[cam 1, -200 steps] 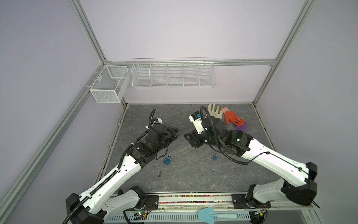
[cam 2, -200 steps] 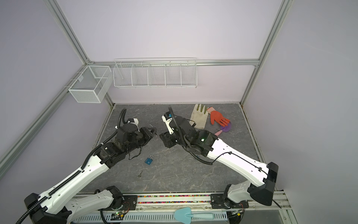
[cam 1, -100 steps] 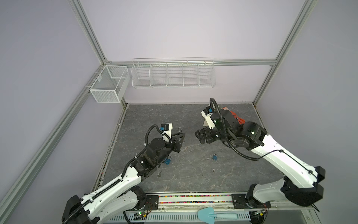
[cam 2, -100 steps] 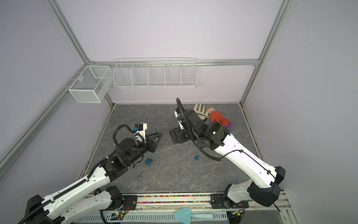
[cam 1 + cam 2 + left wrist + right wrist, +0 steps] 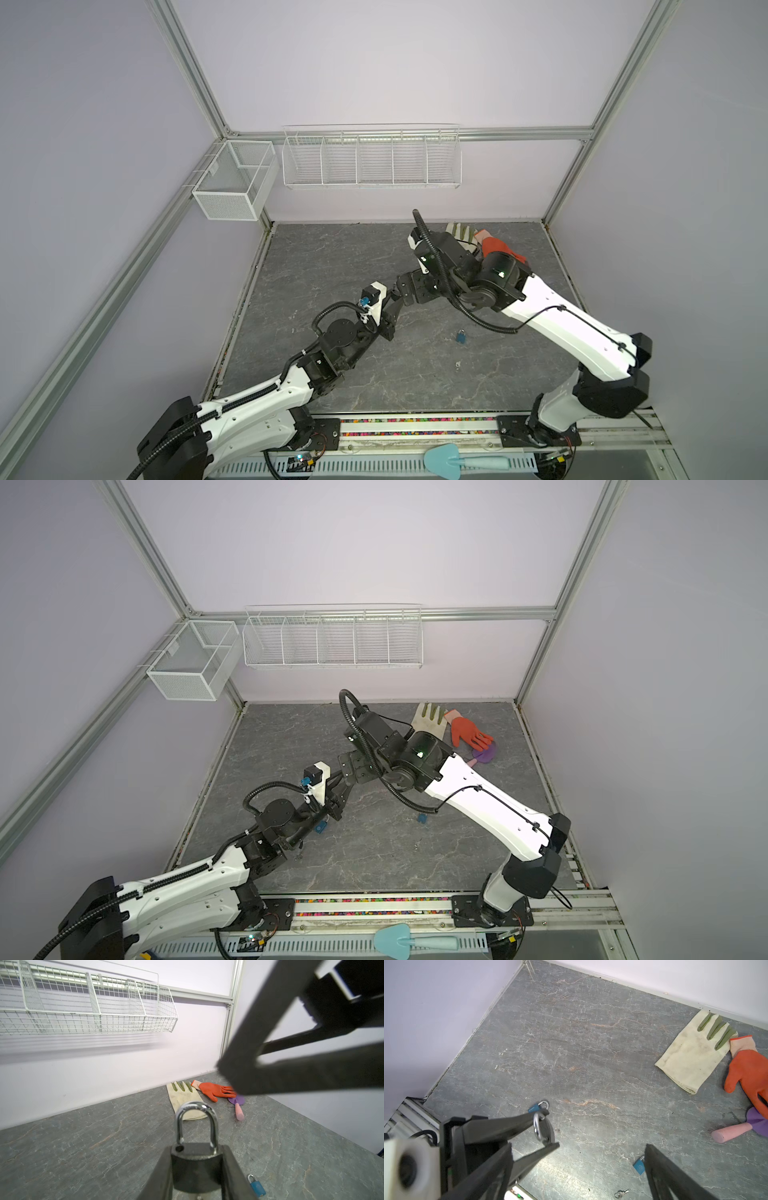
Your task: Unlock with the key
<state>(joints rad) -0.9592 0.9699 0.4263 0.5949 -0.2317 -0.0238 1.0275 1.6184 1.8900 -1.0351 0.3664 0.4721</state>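
A dark padlock (image 5: 196, 1169) with a silver shackle (image 5: 196, 1109) sits between the fingers of my left gripper (image 5: 196, 1159), which is shut on its body. One shackle leg seems lifted out of its hole. In the right wrist view the held padlock (image 5: 544, 1128) hangs above the floor. My right gripper (image 5: 577, 1169) stands wide open with nothing in it, close above and behind the left gripper (image 5: 395, 307) in both top views. One right finger (image 5: 311, 1076) looms over the lock. A small key (image 5: 620, 1193) lies loose on the grey floor (image 5: 332, 257).
Two blue padlocks (image 5: 537, 1107) (image 5: 639, 1165) lie on the floor. A cream glove (image 5: 430, 721), an orange glove (image 5: 467, 733) and a purple trowel (image 5: 484, 754) lie at the back right. Wire baskets (image 5: 332, 642) hang on the back wall. A light-blue trowel (image 5: 399, 939) rests on the front rail.
My right gripper's jaws have opened wide. It pulled back to the right, then came in close to the left gripper again. The left arm has moved a little sideways, lock still held.
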